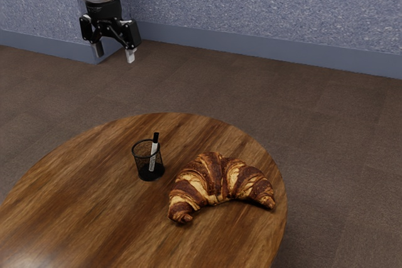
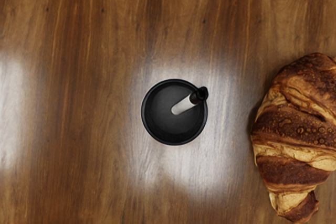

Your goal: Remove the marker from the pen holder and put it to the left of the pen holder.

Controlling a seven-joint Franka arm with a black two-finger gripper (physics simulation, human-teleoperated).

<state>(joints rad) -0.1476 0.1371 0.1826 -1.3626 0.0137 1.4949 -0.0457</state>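
Wood tabletop nearest cam, lower left of ext. view; gripper upper left, fingers wide apart, nothing betw. them, touching nothing. Pen holder, approx. centre-left, has the marker in it, tilted, cap above the rim on the side toward the croissant, lower centre. Prob. risk: off-centre descent or a grip askew to the tilt, w/ a finger snagging the rim & tipping or lifting the holder, or else bumping the pastry.
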